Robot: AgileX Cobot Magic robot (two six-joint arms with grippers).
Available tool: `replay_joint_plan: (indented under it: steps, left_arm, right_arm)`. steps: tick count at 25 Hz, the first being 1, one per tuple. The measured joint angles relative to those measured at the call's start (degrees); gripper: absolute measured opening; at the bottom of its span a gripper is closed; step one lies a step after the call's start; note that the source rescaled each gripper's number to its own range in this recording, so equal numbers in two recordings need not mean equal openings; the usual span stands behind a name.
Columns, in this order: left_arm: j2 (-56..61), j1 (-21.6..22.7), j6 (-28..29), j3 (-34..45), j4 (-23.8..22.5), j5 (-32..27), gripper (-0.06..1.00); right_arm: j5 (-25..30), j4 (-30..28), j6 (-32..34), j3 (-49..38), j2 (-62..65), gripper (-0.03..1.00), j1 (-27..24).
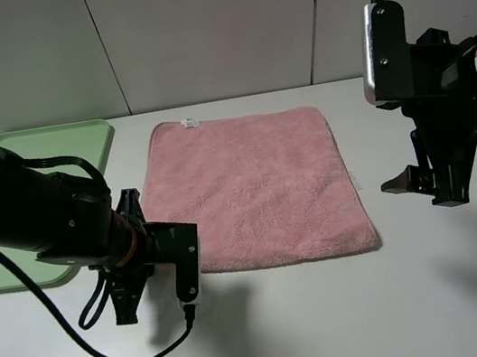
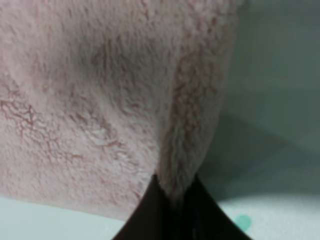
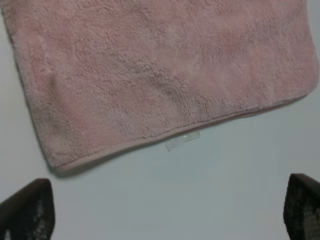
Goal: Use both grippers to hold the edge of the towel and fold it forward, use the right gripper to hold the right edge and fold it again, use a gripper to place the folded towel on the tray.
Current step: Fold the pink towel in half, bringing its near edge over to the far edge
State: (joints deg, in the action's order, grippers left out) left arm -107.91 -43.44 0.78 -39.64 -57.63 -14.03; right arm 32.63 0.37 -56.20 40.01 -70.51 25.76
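— Starting from the towel (image 1: 254,190): where?
— Spread flat in a single layer on the counter (image 1: 353,315), not yet folded. White label (image 1: 188,124) on the far hem. Just right of the tray (image 1: 41,147), apart from it by a strip of bare counter.
— And the left gripper (image 2: 172,200)?
— Down low at the near left corner. Jaws closed on the towel's edge, with the pile bunched into a raised ridge above the black tips in the wrist view. Pinched there, most likely, to lift the near hem and carry it forward.
— The right gripper (image 3: 162,207)?
— Hanging above the counter off the towel's right side. Jaws wide apart, nothing between them, no contact with the cloth. Right edge and one corner in plain sight of its wrist camera, so probably lined up for the matching hold.
— Why wait for both corners?
— Probably to keep the hem straight; pulling one corner alone risks dragging the cloth askew.
— Stage?
— First fold not begun: one hold made, one to go.
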Motion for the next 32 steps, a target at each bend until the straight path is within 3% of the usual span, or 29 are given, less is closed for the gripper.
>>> replay_joint_plan:
  steps: [11,32]
  left_arm:
    - [0.0,0.0,0.0,0.0,0.1,0.3,0.0]
    - [0.0,0.1,0.0,0.0,0.2,0.5,0.0]
  right_arm:
    - [-0.1,2.3,-6.4,0.0,-1.4,1.0,0.0]
    - [-4.0,3.9,-8.7,0.0,-18.0,1.0,0.0]
